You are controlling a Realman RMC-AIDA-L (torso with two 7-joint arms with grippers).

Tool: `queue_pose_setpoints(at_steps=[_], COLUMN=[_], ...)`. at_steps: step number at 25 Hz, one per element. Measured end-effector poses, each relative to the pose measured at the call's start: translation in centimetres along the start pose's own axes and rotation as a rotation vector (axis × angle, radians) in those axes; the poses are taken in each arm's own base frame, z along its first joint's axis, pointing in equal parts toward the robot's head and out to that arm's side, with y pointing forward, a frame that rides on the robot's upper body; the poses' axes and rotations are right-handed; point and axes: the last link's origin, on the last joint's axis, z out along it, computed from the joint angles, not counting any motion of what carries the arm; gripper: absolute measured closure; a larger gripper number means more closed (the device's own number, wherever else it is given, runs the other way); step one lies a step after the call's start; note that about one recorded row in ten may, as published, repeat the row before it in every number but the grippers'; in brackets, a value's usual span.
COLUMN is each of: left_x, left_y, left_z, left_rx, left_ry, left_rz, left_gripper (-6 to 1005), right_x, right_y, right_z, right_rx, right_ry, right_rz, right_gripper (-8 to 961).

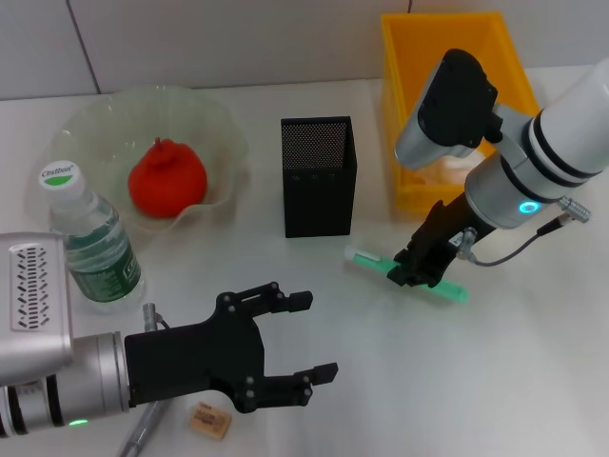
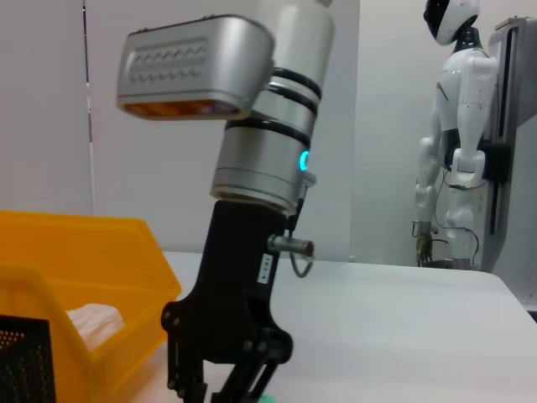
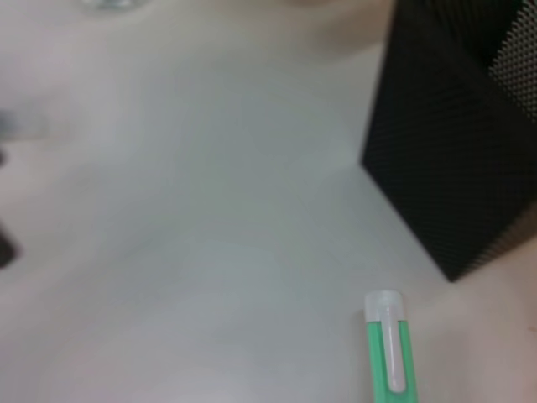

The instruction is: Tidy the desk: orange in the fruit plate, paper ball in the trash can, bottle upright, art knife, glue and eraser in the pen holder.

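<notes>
Right hand (image 1: 425, 268) down over green glue stick (image 1: 447, 288) on worktop, grip state unclear. Left hand (image 1: 303, 335) wide, idle near eraser (image 1: 210, 421). Risk: off-centre pinch rolls stick away.

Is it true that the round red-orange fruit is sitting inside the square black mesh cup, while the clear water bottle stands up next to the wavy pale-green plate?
Not quite. The head view shows the round red-orange fruit sitting in the wavy pale-green plate, not in the square black mesh cup. The rest holds: the clear water bottle stands upright beside that plate.
</notes>
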Motion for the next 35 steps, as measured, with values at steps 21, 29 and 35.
queue_pose_setpoints(at_steps=[21,29,35], left_x=[-0.4,-0.4,-0.4], left_y=[0.1,0.4,0.5], left_z=[-2.2,-4.8,-5.0], left_rx=[0.027,0.059,0.065], left_ry=[0.000,0.029,0.033], left_rz=[-0.004,-0.021,-0.021], left_gripper=[218,219,220], right_x=[0.3,-1.1,-2.9], right_y=[2.0,2.9,4.0], right_z=[-3.0,-5.8,-8.7], right_rx=[0.070,0.121,0.181], right_ry=[-0.071,-0.161,-0.261], right_rz=[-0.062,-0.114,-0.171], right_gripper=[781,780,779])
